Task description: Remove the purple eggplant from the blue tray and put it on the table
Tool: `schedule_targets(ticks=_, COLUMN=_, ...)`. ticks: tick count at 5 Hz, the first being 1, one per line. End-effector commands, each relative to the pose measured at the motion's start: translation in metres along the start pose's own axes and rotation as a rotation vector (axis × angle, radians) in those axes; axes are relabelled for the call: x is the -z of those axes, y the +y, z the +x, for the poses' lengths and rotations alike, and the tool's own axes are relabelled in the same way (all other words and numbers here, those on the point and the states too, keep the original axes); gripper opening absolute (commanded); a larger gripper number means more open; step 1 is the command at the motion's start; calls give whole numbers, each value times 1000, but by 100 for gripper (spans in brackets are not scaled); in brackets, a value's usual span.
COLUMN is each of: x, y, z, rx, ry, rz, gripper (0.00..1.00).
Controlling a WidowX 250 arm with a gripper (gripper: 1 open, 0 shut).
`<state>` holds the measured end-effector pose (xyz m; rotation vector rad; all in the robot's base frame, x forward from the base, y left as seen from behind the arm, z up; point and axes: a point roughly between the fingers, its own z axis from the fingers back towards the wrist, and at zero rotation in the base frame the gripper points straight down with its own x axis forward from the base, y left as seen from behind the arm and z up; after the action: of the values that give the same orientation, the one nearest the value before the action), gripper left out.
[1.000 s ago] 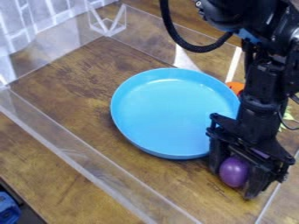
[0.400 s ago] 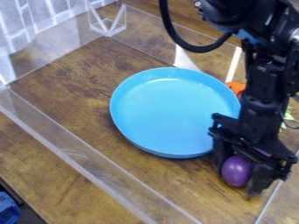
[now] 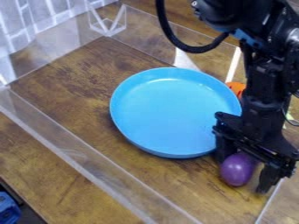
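Observation:
The purple eggplant [image 3: 237, 169] lies on the table [image 3: 70, 96] just beyond the right front rim of the blue tray [image 3: 170, 109], which holds nothing. My gripper [image 3: 249, 168] points straight down over the eggplant, its black fingers [image 3: 222, 150] standing on either side of it with a gap showing, so it is open. The eggplant's top is hidden behind the gripper.
An orange object [image 3: 235, 87] peeks out behind the arm, beyond the tray's far right rim. Clear plastic walls [image 3: 82, 166] border the table at the front and left, and the front wall runs close to the gripper.
The gripper has edged slightly right and up. The eggplant stays on the table between the fingers.

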<state>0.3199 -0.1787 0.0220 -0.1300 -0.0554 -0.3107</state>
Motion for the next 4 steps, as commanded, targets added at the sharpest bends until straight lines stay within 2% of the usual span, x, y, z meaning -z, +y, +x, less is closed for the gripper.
schedule_targets(ticks=1, x=-5, y=3, z=5, rx=-14, ry=-46, rz=-3, gripper=100)
schedule_targets(ticks=3, x=1, y=7, z=0, rx=-74, ry=-76, rz=4, gripper=100)
schedule_targets(ticks=4, x=-5, y=8, z=4, rx=-45, ry=-83, rz=1, gripper=100)
